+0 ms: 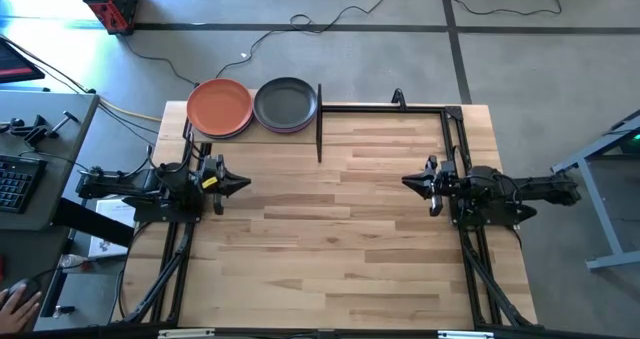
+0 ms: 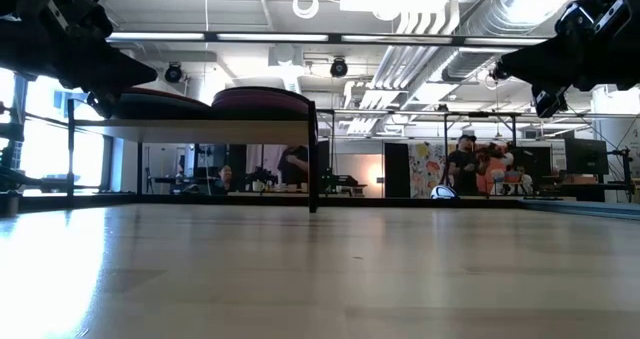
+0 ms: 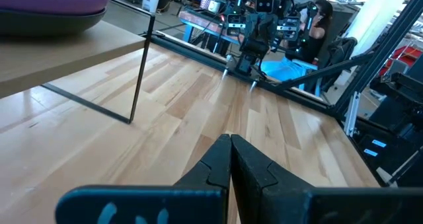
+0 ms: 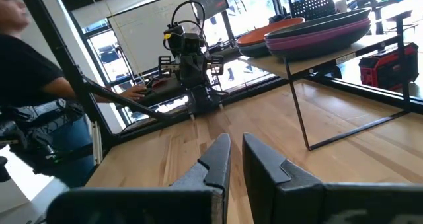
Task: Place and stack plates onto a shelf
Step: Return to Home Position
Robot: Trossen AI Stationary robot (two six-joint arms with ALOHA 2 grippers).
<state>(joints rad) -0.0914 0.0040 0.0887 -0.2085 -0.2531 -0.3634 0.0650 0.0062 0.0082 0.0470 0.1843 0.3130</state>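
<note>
Two stacks of plates stand on the shelf [image 2: 200, 125] at the table's far left corner. The left stack has an orange plate [image 1: 219, 106] on top. The right stack has a dark grey plate [image 1: 286, 103] on top, with purple plates [image 4: 324, 37] under it. The shelf's panel [image 3: 66, 59] stands on thin black posts [image 3: 140, 69]. My left gripper [image 1: 243, 184] hovers shut over the table's left side, nearer than the shelf. My right gripper [image 1: 407, 182] hovers over the right side and faces left. Its fingers [image 4: 236, 145] are shut to a narrow slit. Neither gripper holds anything.
Bare wooden tabletop [image 1: 330, 229] lies between the two arms and toward the near edge. A black metal rail [image 1: 385, 107] runs along the far edge, right of the shelf. A person [image 4: 26, 72] stands beyond the table, and a hand [image 1: 15, 301] shows off the near left corner.
</note>
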